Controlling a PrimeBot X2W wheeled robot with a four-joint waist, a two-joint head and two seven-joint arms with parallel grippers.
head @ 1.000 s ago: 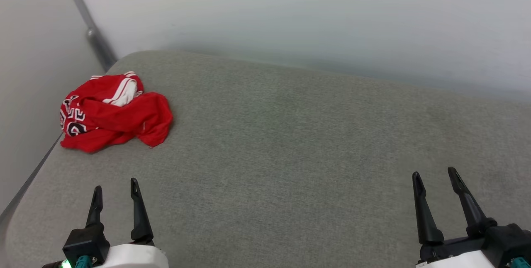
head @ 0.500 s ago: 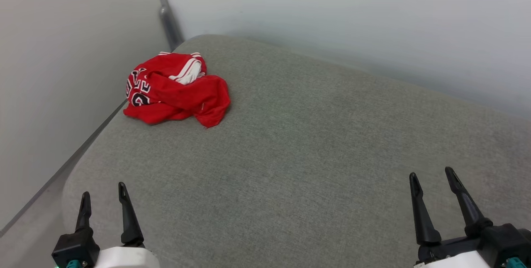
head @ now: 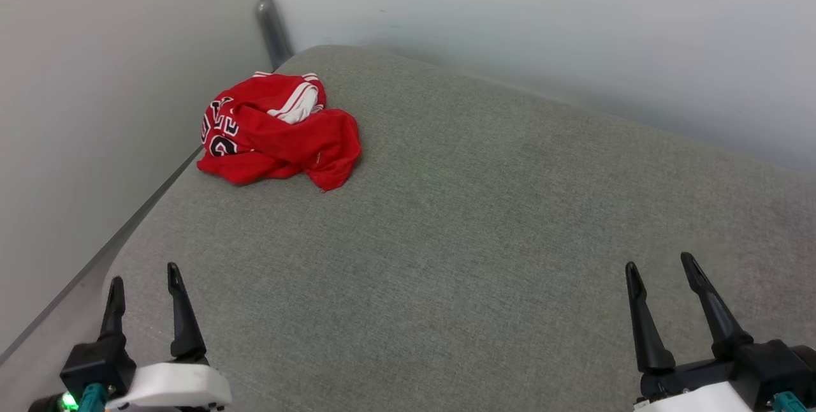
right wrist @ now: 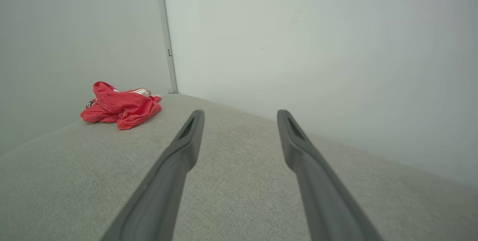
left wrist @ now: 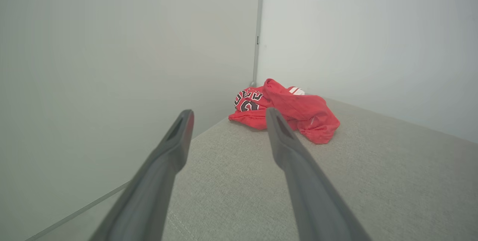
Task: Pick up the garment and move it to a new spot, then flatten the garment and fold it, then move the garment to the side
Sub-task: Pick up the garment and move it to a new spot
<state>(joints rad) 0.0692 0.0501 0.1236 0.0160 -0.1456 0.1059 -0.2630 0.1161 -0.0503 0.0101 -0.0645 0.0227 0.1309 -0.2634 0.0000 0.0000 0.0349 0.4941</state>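
The garment [head: 280, 128], a red jersey with white striped trim and black lettering, lies crumpled in a heap near the far left corner of a grey padded surface [head: 459, 220]. It also appears in the left wrist view [left wrist: 287, 110] and the right wrist view [right wrist: 121, 108]. My left gripper [head: 143, 275] hovers open at the lower left, well short of the heap, nothing between its fingers. At the lower right my right gripper [head: 660, 265] is open and empty, far from the garment.
White walls close in on the left and behind, meeting at a grey corner post [head: 271, 16]. The padded surface's left edge [head: 153, 192] drops beside the left wall. Broad bare grey padding stretches between the grippers and to the right of the garment.
The head camera has swung left, so the garment now sits further right and higher in view. The garment itself lies as before, and both grippers stay open.
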